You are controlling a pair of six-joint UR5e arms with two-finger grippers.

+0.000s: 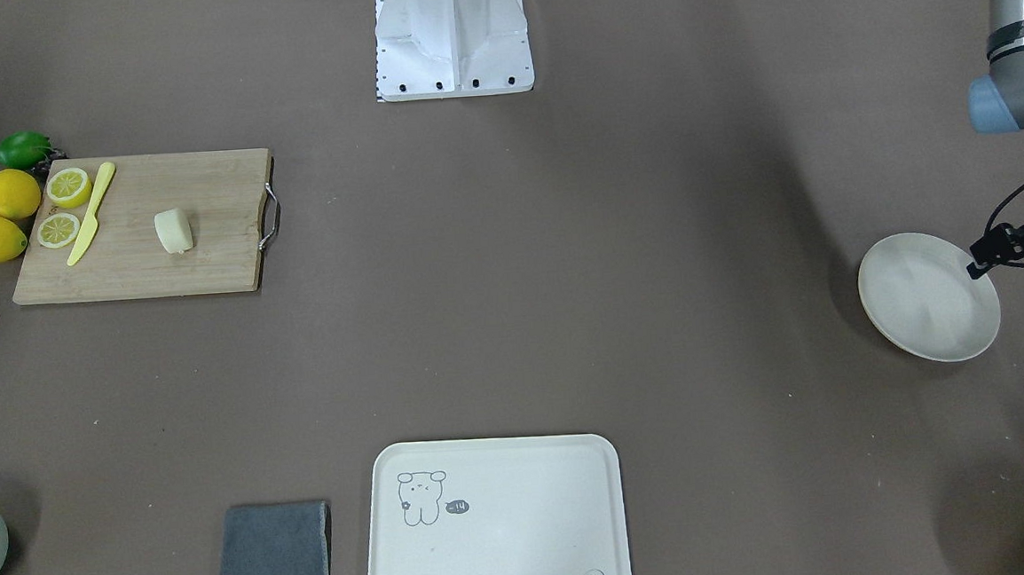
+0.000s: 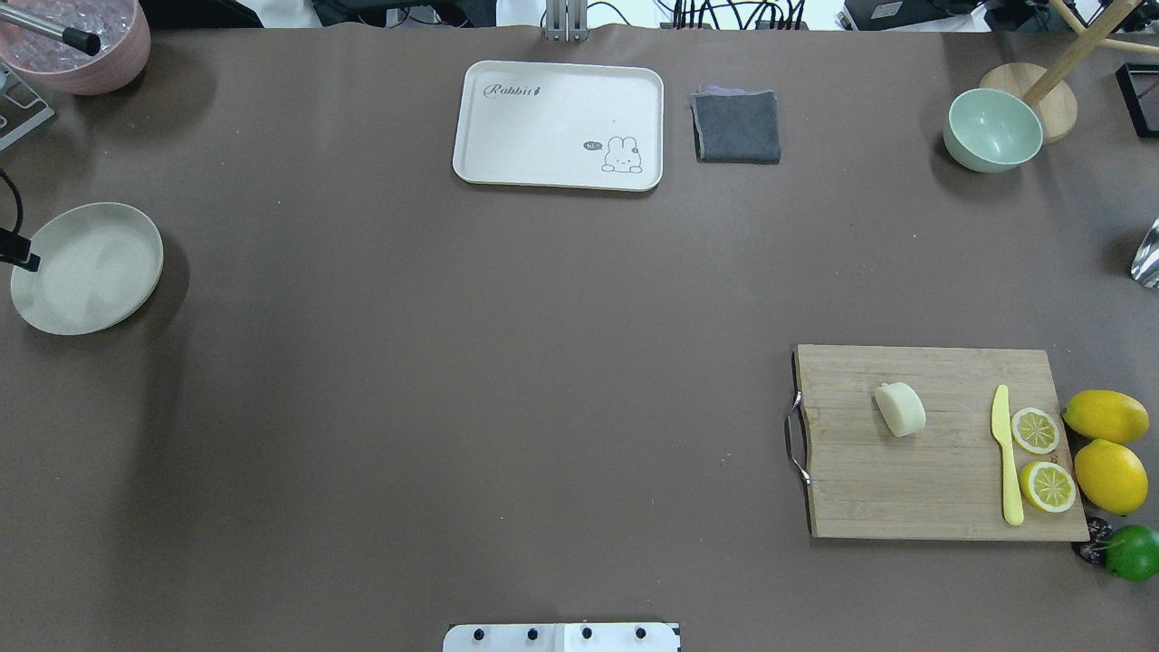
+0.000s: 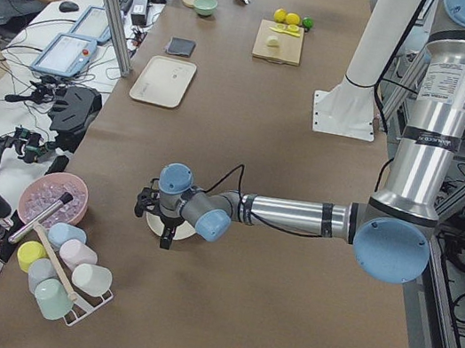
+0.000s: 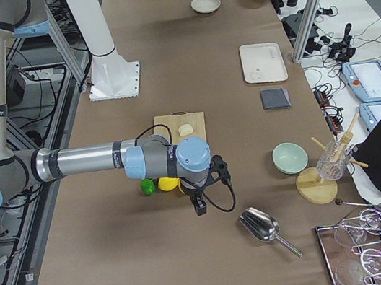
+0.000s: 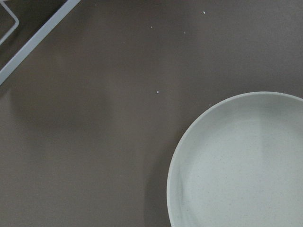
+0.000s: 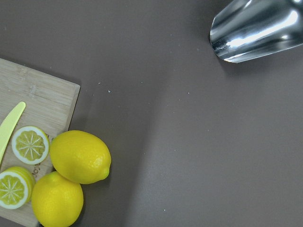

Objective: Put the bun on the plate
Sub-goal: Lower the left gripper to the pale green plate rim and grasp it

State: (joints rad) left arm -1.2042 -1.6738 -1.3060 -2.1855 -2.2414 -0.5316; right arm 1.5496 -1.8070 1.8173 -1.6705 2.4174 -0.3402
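The bun (image 2: 900,409), a pale cream block, lies on the wooden cutting board (image 2: 933,480) at the robot's right; it also shows in the front view (image 1: 173,231). The plate (image 2: 87,267), round and off-white, sits bare at the far left, seen close in the left wrist view (image 5: 241,165). My left gripper (image 3: 157,222) hovers over the plate's outer edge; only a black tip (image 1: 978,266) enters the front view, so I cannot tell whether it is open or shut. My right gripper (image 4: 209,187) hangs beyond the board near the lemons, and I cannot tell its state.
On the board lie a yellow knife (image 2: 1005,462) and two lemon halves (image 2: 1035,430); whole lemons (image 2: 1105,416) and a lime (image 2: 1132,551) sit beside it. A cream tray (image 2: 557,122), grey cloth (image 2: 737,127), green bowl (image 2: 991,131), pink bowl (image 2: 81,45) and metal scoop (image 6: 255,28) line the far side.
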